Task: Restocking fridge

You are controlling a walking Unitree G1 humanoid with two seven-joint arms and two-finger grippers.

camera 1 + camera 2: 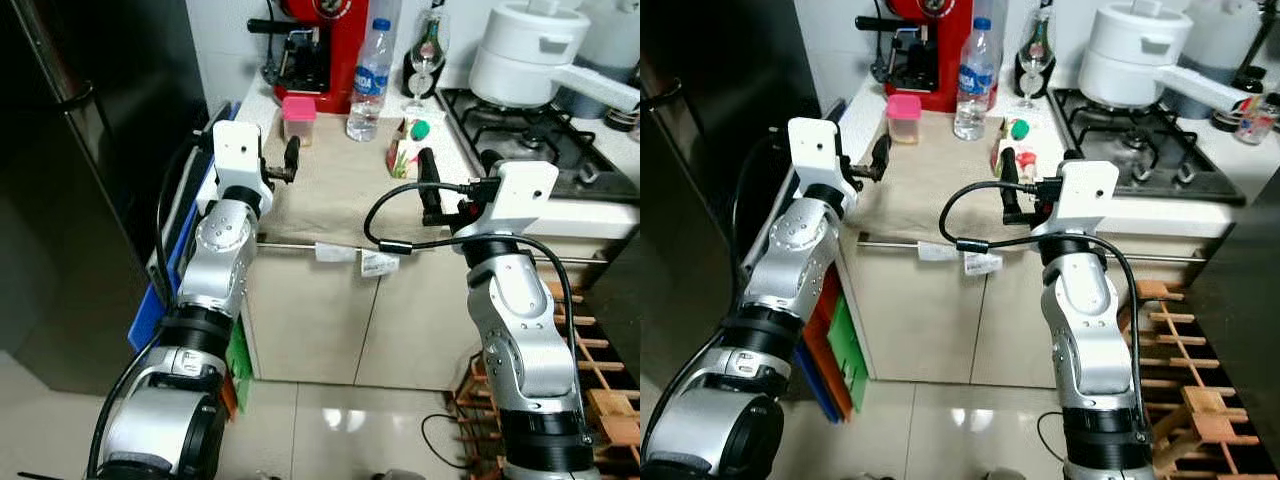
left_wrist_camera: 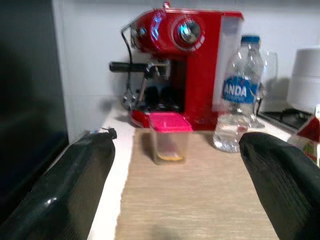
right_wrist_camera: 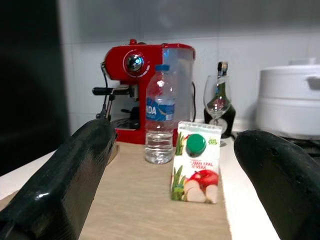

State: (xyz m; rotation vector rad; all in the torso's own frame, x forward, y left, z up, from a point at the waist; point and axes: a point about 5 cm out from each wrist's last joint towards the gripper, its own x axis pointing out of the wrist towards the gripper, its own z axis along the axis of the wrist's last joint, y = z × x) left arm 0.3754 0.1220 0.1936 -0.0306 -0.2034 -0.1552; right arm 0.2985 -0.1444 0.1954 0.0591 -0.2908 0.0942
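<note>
On a beige mat on the counter stand a small clear container with a pink lid, a clear water bottle with a blue label and a juice carton with a green cap. The dark fridge stands shut at the left. My left gripper hovers open over the mat's left edge, pointing at the pink-lidded container. Over the counter's front edge my right gripper is open too, facing the carton, with the bottle behind it. Nothing is held.
A red espresso machine, a wine glass and a dark bottle line the back wall. A white pot sits on the gas hob at the right. A wooden rack stands on the floor by the cabinet.
</note>
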